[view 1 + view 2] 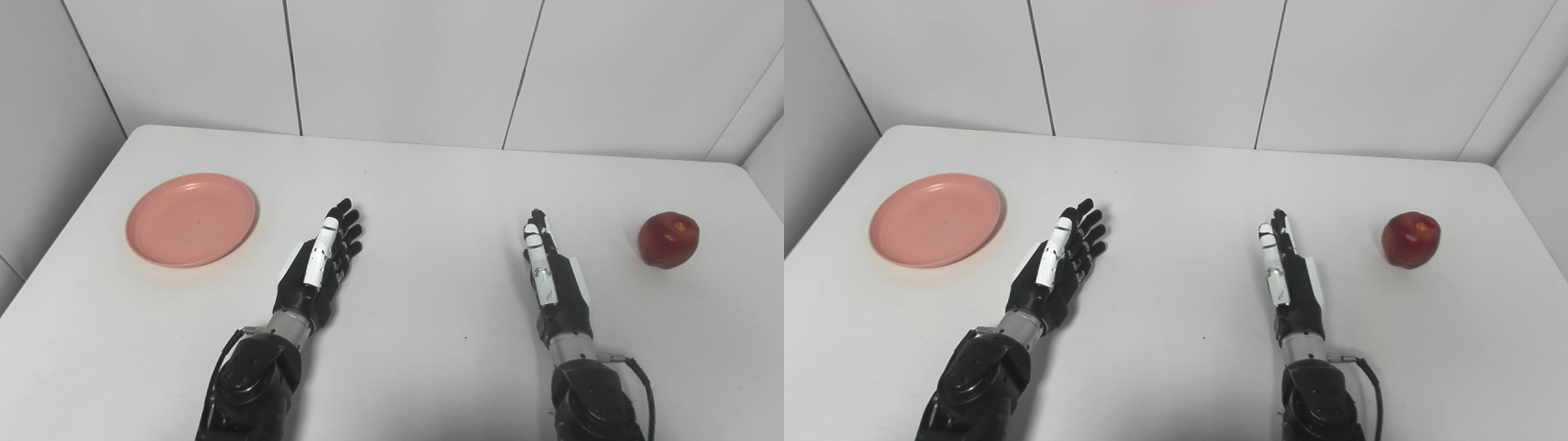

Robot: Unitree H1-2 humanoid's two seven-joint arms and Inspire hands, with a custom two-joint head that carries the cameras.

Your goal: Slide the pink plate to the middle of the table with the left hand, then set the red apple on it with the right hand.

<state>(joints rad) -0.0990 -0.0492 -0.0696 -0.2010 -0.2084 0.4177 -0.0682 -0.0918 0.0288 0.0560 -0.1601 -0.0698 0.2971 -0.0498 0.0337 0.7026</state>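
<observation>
With both arms reaching in over the white table [429, 184], I see my left hand [321, 260] empty, fingers stretched forward and a little spread, holding nothing. My right hand [551, 269] is likewise extended and empty, turned edge-on, so its fingers are hard to separate. Off to the left, near the table's edge, sits the pink plate [191, 219], apart from the left hand. Well right of the right hand rests the red apple [668, 239].
</observation>
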